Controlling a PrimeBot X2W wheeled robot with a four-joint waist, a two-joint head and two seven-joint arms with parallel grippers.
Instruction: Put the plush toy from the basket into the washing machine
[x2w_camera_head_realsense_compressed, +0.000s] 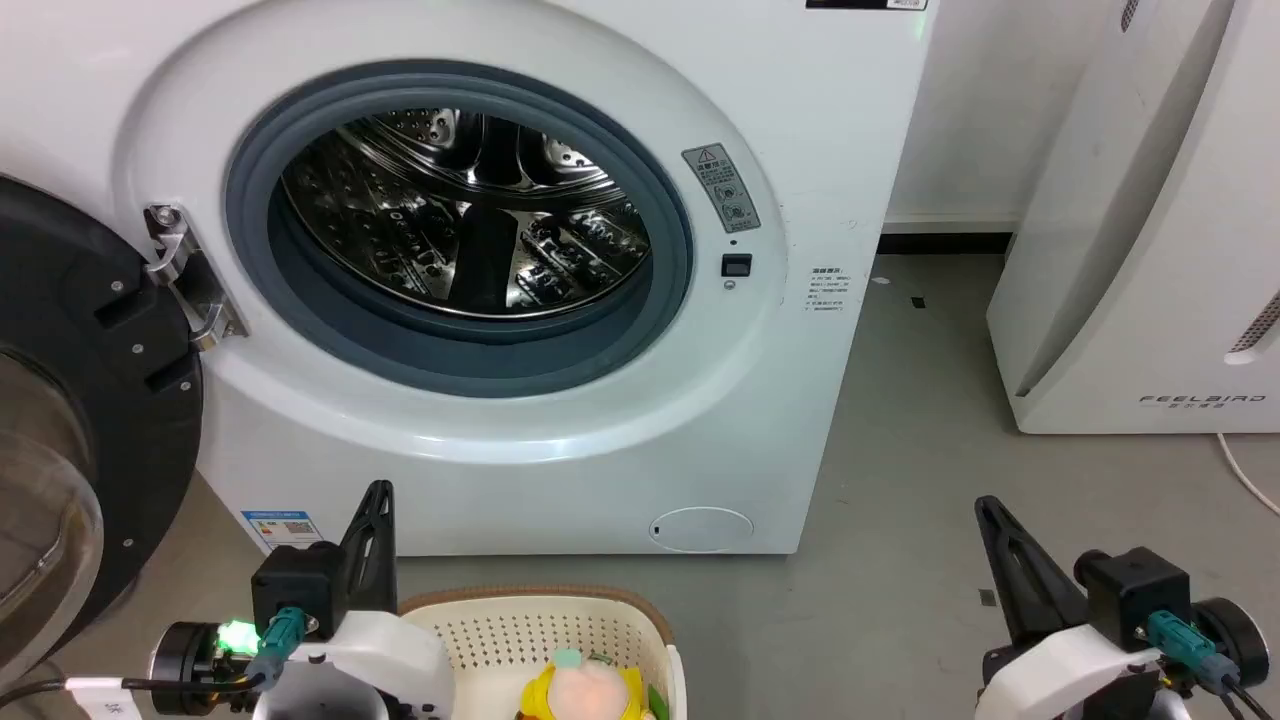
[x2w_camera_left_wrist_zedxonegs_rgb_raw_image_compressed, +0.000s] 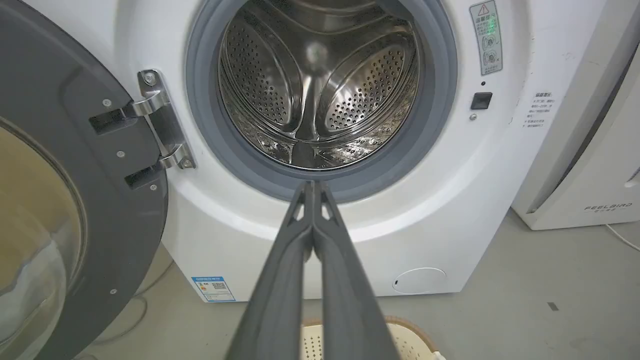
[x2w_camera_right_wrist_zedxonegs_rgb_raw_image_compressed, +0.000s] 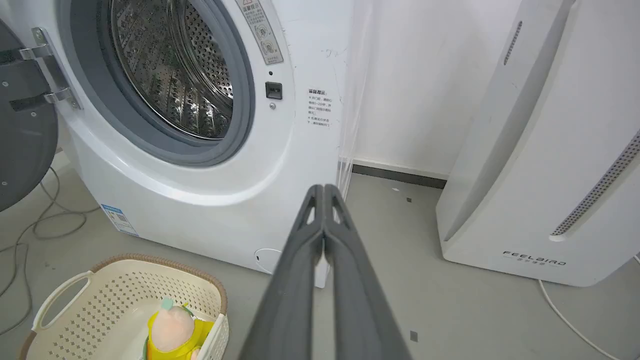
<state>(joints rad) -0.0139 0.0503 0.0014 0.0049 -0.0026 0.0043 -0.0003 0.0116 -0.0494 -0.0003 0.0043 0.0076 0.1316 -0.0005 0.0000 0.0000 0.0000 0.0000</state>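
Yellow-hooded, peach-faced plush toy (x2w_camera_right_wrist_zedxonegs_rgb_raw_image_compressed: 172, 332) in basket (x2w_camera_right_wrist_zedxonegs_rgb_raw_image_compressed: 125, 285)

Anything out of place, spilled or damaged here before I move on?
Nothing stands out. The washing machine has its door swung open and its drum shows bare steel. The plush toy sits in the basket on the floor. The left gripper and right gripper are shut on nothing. Loose cables lie on the floor.
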